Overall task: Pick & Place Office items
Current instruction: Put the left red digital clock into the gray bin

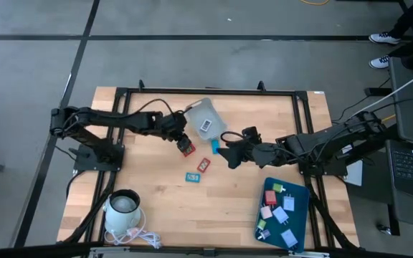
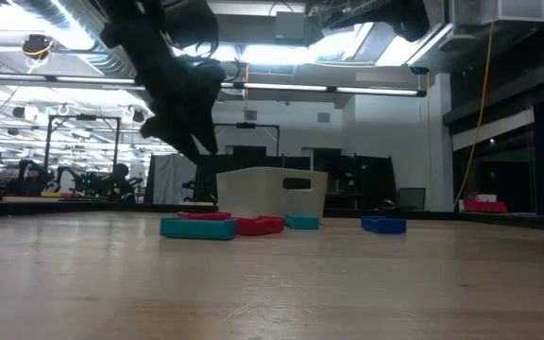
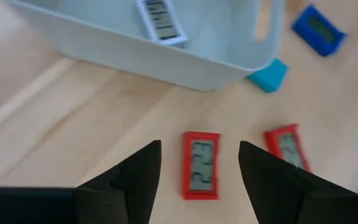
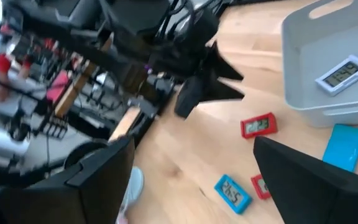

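Note:
The office items are small digital clocks and blocks. One red clock [image 3: 200, 165] lies flat on the table right under my left gripper [image 3: 199, 145], which is open above it with a finger on either side and touches nothing. In the high view that gripper [image 1: 184, 142] is beside the grey bin [image 1: 206, 120]. A second red clock [image 1: 203, 165], a blue clock [image 1: 193, 176] and a light-blue block [image 1: 214, 145] lie nearby. A white clock [image 3: 161, 22] lies in the bin. My right gripper [image 1: 226, 153] is open next to the light-blue block, clear of it.
A dark-teal tray [image 1: 301, 215] with several small items sits at the near right corner. A white round appliance [image 1: 123, 208] with a coiled cord stands at the near left. A dark-blue piece [image 3: 319, 26] lies to the right of the bin. Bare wood lies between the clocks and the near edge.

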`<state>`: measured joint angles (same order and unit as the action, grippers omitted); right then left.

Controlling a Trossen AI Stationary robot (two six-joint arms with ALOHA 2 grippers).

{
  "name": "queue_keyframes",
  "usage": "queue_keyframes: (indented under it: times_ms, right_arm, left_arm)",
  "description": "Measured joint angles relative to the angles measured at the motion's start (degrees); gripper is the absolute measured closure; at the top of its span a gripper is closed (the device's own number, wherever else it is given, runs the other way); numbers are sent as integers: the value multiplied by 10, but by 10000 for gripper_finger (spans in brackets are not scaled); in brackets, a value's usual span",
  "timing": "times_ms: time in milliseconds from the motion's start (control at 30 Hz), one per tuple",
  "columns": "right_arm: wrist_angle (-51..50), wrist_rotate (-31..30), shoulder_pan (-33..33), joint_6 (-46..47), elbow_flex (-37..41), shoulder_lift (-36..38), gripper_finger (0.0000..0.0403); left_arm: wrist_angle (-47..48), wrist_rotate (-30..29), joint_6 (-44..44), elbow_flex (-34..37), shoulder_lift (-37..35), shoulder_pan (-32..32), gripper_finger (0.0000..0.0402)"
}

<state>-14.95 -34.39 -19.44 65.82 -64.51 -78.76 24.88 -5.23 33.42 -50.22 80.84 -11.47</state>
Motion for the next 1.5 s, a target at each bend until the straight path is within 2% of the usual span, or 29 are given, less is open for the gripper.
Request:
queue_keyframes:
  times_ms: [167, 333, 500, 700, 1067, 1500]
  right_arm:
    - [2, 40, 0, -46, 0, 9, 78]
    - [3, 44, 0, -83, 0, 22, 86]
    - [4, 46, 0, -96, 0, 30, 87]
    - [5, 55, -2, -97, 0, 31, 87]
    - [9, 70, -2, -97, 0, 31, 88]
    - [13, 75, -2, -99, 0, 30, 88]
  left_arm:
    - [38, -80, 22, 0, 0, 26, 174]
    - [46, -98, 6, 0, 8, 50, 172]
    - [34, -69, -28, 0, 39, 85, 175]
    - [27, -55, -11, 0, 82, 106, 169]
    - [7, -47, -11, 0, 118, 76, 145]
    - [-25, -13, -5, 0, 166, 64, 144]
